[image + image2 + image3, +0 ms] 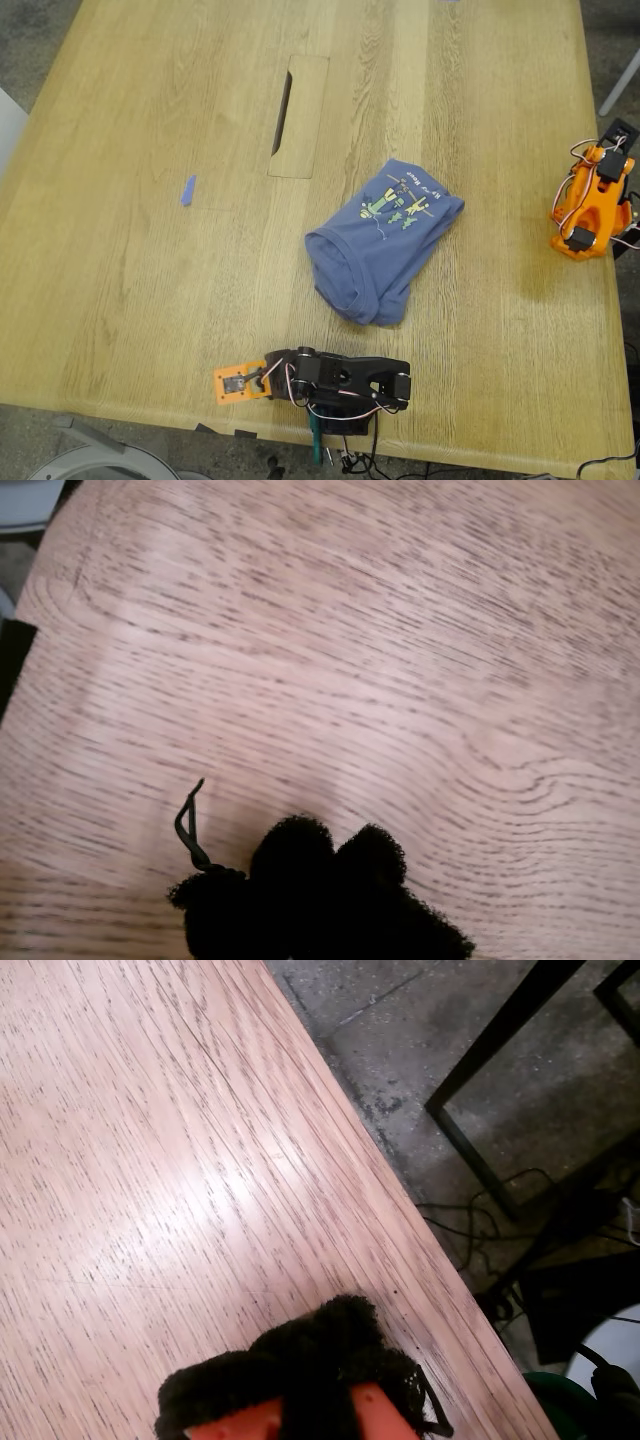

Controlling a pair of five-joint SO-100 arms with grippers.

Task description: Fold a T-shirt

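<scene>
The blue-purple T-shirt lies bunched on the wooden table right of centre in the exterior view, with its green-and-yellow print facing up. Neither wrist view shows it. My first gripper has its black foam pads pressed together over bare wood; it belongs to the black arm at the exterior view's lower edge, below the shirt. My second gripper is shut with nothing in it. It sits at the table's right edge as the orange-jawed tip of the orange arm, right of the shirt in the exterior view.
A tiny blue scrap lies toward the exterior view's left. A rectangular cable hatch with a dark slot is set in the tabletop behind the shirt. Beyond the table edge, the second wrist view shows floor, black frame legs and cables.
</scene>
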